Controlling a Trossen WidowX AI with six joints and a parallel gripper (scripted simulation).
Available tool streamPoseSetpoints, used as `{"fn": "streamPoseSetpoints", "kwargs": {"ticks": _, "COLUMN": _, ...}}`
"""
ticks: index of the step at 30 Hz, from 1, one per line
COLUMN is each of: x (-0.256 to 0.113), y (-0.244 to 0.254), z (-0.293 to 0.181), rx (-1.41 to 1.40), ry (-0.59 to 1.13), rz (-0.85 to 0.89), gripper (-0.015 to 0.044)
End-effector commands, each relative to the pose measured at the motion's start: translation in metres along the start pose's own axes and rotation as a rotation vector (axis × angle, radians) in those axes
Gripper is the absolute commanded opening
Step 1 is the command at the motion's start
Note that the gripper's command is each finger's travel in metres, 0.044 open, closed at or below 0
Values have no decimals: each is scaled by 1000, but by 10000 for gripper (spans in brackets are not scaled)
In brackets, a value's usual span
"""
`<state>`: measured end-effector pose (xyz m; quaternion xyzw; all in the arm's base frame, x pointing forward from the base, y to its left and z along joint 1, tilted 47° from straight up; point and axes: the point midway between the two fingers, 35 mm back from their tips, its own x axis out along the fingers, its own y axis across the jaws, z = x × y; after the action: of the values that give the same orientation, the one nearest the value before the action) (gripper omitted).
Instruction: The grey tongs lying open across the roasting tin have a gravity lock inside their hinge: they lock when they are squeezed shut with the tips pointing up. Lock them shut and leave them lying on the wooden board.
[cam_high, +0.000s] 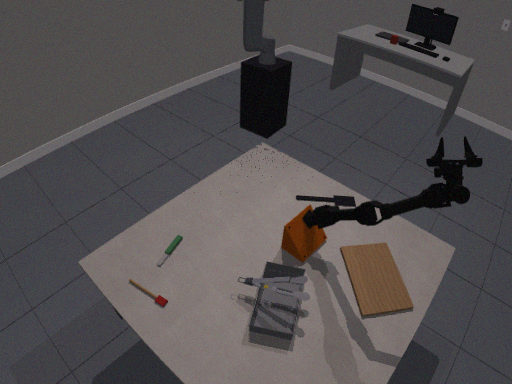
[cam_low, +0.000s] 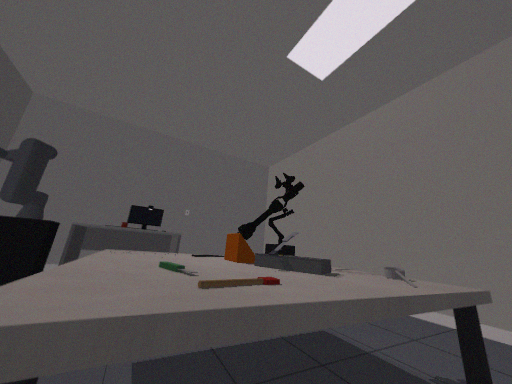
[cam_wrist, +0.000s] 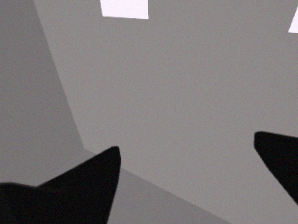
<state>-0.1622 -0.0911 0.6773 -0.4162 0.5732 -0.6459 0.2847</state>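
Observation:
The grey tongs (cam_high: 285, 289) (cam_low: 288, 238) lie across the far part of the grey roasting tin (cam_high: 271, 332) (cam_low: 305, 265). In the top view their two arms spread apart toward the right, and the narrow hinge end juts past the tin's left side. In the exterior view they look tilted, with one end raised above the tin. The wooden board (cam_high: 378, 281) lies flat on the right part of the table, apart from the tin. My gripper (cam_high: 454, 138) (cam_low: 281, 175) (cam_wrist: 186, 146) is open and empty, high up and far from the tongs, with its fingers pointing upward.
The orange wedge (cam_high: 301, 237) (cam_low: 236, 249) carries my arm, between tin and black spatula (cam_high: 344, 201). A green-handled tool (cam_high: 174, 244) (cam_low: 171, 266) and a red-headed brush (cam_high: 161, 301) (cam_low: 269, 281) lie left. The exterior view shows a small grey object (cam_low: 394, 272) at right.

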Motion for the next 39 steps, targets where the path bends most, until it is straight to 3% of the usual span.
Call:
{"fn": "streamPoseSetpoints", "kwargs": {"ticks": 1, "x": 0, "y": 0, "z": 0, "rx": 0, "ry": 0, "rz": 0, "gripper": 426}}
{"fn": "streamPoseSetpoints", "kwargs": {"ticks": 7, "x": -6, "y": 1, "z": -19, "rx": 42, "ry": 74, "rz": -13, "gripper": 269}}
{"fn": "streamPoseSetpoints", "kwargs": {"ticks": 12, "x": -25, "y": 2, "z": -59, "rx": 136, "ry": 242, "rz": -54, "gripper": 138}}
{"fn": "streamPoseSetpoints", "kwargs": {"ticks": 23, "x": -127, "y": 7, "z": -154, "rx": 377, "ry": 723, "rz": -267, "gripper": -150}}
{"fn": "streamPoseSetpoints", "kwargs": {"ticks": 31, "x": -231, "y": 14, "z": -186, "rx": 512, "ry": 1047, "rz": -502, "gripper": -150}}
{"fn": "streamPoseSetpoints", "kwargs": {"ticks": 39, "x": -346, "y": 27, "z": -177, "rx": 606, "ry": 1340, "rz": -807, "gripper": -150}}
